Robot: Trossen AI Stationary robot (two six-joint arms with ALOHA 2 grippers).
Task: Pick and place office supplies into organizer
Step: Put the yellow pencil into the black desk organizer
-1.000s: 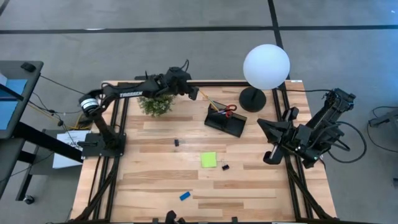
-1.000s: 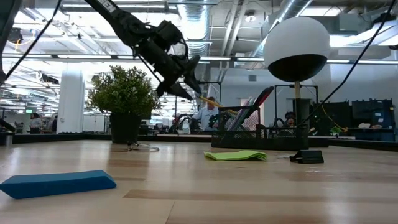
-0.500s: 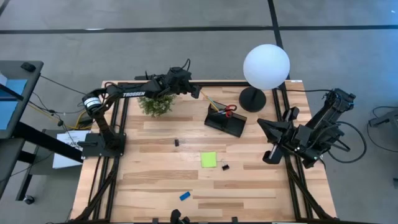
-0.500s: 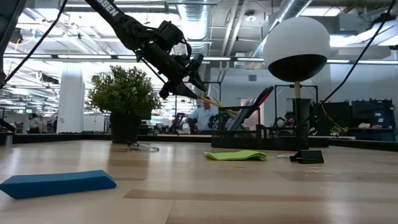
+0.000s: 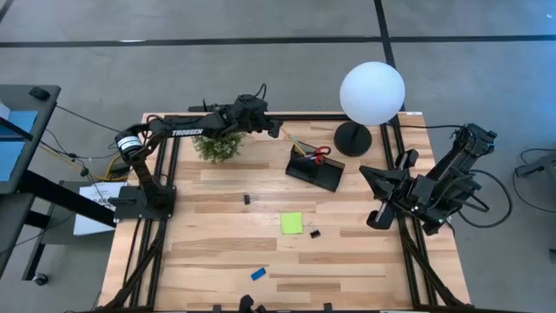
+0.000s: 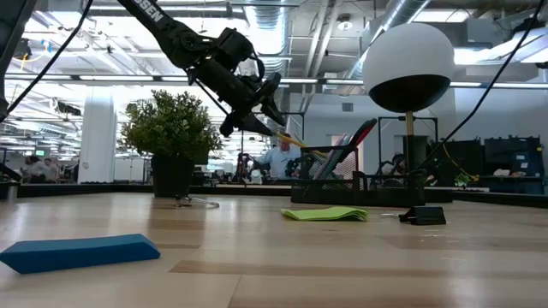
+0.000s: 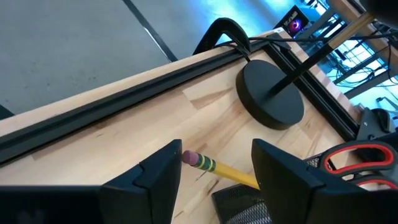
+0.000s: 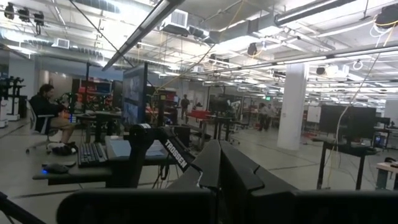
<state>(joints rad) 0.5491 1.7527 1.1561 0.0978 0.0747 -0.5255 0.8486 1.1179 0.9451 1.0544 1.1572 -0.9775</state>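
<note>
Meanwhile, noted left gripper (image 5: 276, 130) raised over far table (image 5: 217, 252) edge, between potted plant (image 5: 217, 146) and organizer (image 5: 314, 170); moved slightly toward organizer since a second ago. Fingers (image 7: 283, 174) spread wide either side of yellow pencil (image 7: 217, 169), eraser end between them; contact not determinable. Pencil leaning out of organizer beside red-handled scissors (image 5: 318, 155), unmoved against earlier frames. Lamp base (image 5: 352, 137) just beside organizer, white globe (image 5: 372, 92) above it, crowding that far corner.

Right gripper (image 5: 377, 219) parked above right part of table, unchanged, fingers (image 8: 239, 174) closed on nothing.

Sticky-note pad (image 5: 291, 223) lying mid-table, black clip (image 5: 314, 233) just beside, second clip (image 5: 247, 200) well apart toward left, blue eraser (image 5: 258, 274) near front edge. All as before. Broad bare wood around these items; front half of table open.
</note>
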